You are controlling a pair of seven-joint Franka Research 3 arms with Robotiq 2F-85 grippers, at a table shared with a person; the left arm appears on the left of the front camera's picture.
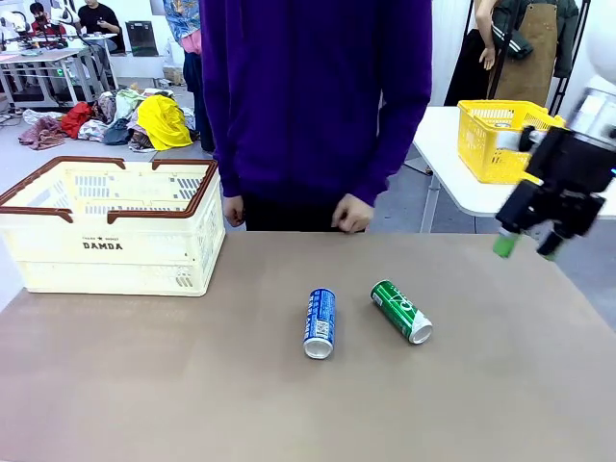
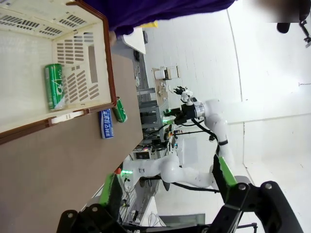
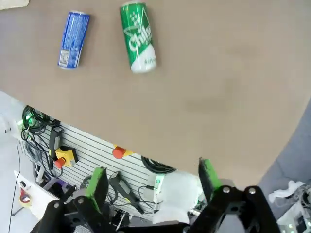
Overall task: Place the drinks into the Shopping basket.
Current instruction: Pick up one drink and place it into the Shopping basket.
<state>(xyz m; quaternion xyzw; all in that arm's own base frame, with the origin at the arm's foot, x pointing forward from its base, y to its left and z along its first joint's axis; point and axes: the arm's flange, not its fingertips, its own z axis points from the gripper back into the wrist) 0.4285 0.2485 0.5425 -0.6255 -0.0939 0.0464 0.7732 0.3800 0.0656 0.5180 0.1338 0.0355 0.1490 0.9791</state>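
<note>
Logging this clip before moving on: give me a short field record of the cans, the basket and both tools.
basket: cream, brown rim, on the left of the table
in basket: one green can, lying down
on table: blue can and second green can, on their sides, apart, mid-table
right tool: open, empty, over the table's right side
left tool: open, empty, looking toward the basket
person: hands at the far edge, off the cans

Three drink cans in all. Two are green: one green can (image 2: 54,86) inside the basket, upper left of the left wrist view, and a second green can (image 1: 401,311) on the worktop (image 1: 481,404). One blue can (image 1: 320,323). Two baskets: one cream Shopping basket (image 1: 115,252), one yellow mesh basket (image 1: 489,144). Two robot hands: left hand (image 2: 164,167), right hand (image 1: 528,248). One person (image 1: 308,96) at the table, others in the background.
</note>
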